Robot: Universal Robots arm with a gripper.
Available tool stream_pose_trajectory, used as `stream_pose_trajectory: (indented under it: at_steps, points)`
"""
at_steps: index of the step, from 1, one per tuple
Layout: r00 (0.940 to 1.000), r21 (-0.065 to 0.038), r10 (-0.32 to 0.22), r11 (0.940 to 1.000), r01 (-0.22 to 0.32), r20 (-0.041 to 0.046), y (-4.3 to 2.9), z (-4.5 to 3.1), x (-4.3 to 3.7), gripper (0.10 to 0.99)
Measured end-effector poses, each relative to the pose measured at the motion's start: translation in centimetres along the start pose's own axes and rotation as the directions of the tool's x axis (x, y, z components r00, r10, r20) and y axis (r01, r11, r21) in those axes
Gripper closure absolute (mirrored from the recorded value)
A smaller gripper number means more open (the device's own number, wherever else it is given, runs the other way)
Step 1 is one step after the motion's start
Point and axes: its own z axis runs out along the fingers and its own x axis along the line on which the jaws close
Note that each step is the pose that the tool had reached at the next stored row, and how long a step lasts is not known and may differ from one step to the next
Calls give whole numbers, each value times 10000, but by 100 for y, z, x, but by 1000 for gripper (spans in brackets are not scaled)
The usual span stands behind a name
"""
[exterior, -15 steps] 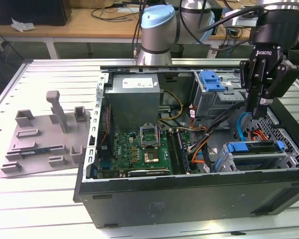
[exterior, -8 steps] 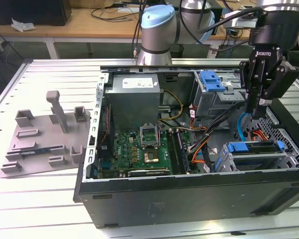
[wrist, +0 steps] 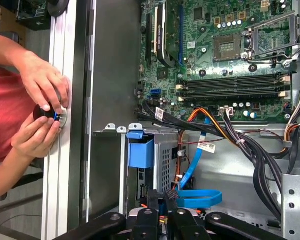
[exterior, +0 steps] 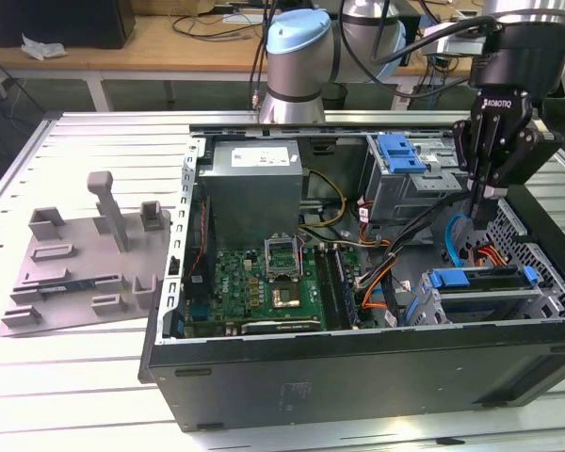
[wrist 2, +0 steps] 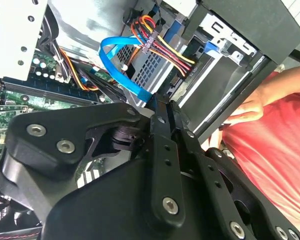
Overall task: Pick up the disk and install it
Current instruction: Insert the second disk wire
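Gripper [exterior: 491, 193] over the open case [exterior: 358, 372], jaws pressed together on nothing.
Below the jaws a blue cable [wrist: 202, 198] loops; past it the disk [exterior: 480, 279] sits in its cage [exterior: 480, 303]. The case rests on a slatted metal table [exterior: 66, 377], beside a grey fixture [exterior: 85, 259]. Behind stands a wooden bench [exterior: 169, 38]. A person's hands [wrist: 42, 112] work at the table's edge.

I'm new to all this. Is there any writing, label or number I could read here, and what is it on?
No text can be quoted with confidence.
Gripper: white lettering on its black body, a maker's mark, not quoted.
Power supply box: white label, print too small to read.
Cable tag: white with dark print, too small to read.
Circuit board: tiny white markings, unreadable.
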Motion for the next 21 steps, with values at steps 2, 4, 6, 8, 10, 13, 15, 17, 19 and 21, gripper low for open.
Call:
stream_pose_trajectory:
  at_steps: [2,4,6,8,10,13,15,17,19,21]
  points:
    - [10000,-1,0,10000,0,0,0,1,0,925]
    - [10000,-1,0,10000,0,2,0,2,0,925]
    - [10000,0,-1,10000,1,14,0,23,42,925]
    - [10000,2,-5,10000,5,94,0,56,106,925]
    - [9993,9,-22,10000,22,377,0,95,181,925]
    - [9968,23,-47,10000,46,799,-1,135,260,925]
    - [9943,31,-63,10000,60,1063,-1,165,316,925]
    - [9922,37,-74,10000,70,1242,-1,185,356,925]
    - [9894,45,-87,10000,82,1448,-2,211,405,925]
    - [9874,49,-95,9999,88,1580,-1,230,442,925]
